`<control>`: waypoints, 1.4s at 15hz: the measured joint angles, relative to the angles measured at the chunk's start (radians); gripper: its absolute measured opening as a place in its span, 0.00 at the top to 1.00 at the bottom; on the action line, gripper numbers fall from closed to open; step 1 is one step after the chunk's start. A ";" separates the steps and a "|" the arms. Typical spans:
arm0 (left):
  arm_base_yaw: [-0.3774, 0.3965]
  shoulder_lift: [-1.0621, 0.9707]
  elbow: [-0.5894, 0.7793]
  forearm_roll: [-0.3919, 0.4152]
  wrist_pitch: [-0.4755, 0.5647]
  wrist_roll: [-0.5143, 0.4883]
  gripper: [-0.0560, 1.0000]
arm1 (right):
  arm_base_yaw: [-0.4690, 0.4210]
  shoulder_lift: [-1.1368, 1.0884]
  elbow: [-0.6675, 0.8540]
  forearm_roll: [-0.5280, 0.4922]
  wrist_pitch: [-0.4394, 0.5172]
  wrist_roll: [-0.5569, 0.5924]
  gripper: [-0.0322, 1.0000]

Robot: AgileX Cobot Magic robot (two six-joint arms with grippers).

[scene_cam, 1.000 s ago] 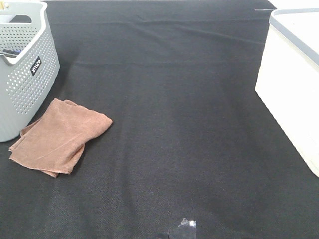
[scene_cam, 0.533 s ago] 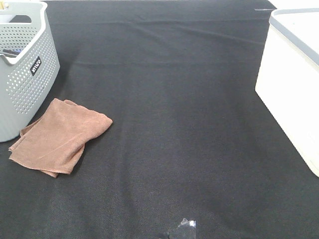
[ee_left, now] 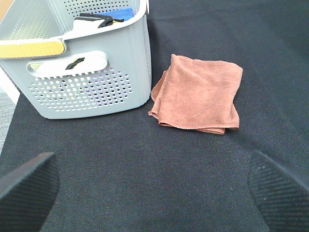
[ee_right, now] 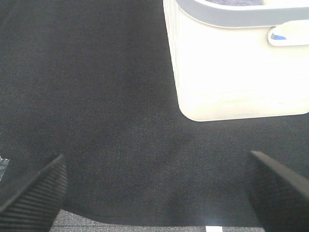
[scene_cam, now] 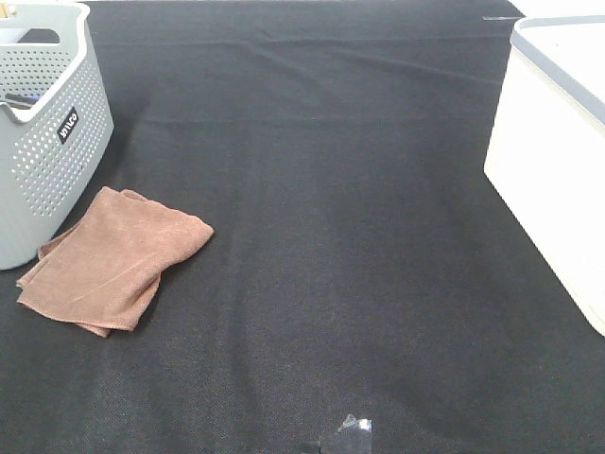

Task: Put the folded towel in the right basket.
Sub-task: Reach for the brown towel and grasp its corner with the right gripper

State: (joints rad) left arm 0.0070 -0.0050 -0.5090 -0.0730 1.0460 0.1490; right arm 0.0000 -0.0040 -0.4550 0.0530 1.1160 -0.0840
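The folded brown towel [scene_cam: 112, 259] lies flat on the black cloth at the left, just in front of the grey perforated basket [scene_cam: 47, 142]. It also shows in the left wrist view [ee_left: 198, 93], beside that basket [ee_left: 82, 72]. The white right basket [scene_cam: 558, 161] stands at the right edge; the right wrist view shows its wall [ee_right: 236, 72]. My left gripper [ee_left: 154, 186] is open and empty, well back from the towel. My right gripper [ee_right: 154, 188] is open and empty, short of the white basket. Neither arm shows in the exterior view.
The grey basket holds a blue item [ee_left: 118, 13] and black-and-yellow things [ee_left: 96, 20]. A small piece of clear tape or plastic [scene_cam: 348, 433] lies near the front edge. The black cloth [scene_cam: 340, 218] covers the table.
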 joint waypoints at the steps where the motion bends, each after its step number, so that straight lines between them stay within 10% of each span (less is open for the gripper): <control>1: 0.000 0.000 0.000 0.000 0.000 0.000 0.01 | 0.000 0.000 0.000 0.000 0.000 0.000 0.04; 21: 0.000 0.000 0.000 0.000 0.000 0.000 0.01 | 0.000 0.000 0.000 0.000 0.000 0.000 0.04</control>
State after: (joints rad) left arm 0.0070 -0.0050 -0.5090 -0.0730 1.0460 0.1490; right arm 0.0000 -0.0040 -0.4550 0.0530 1.1160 -0.0840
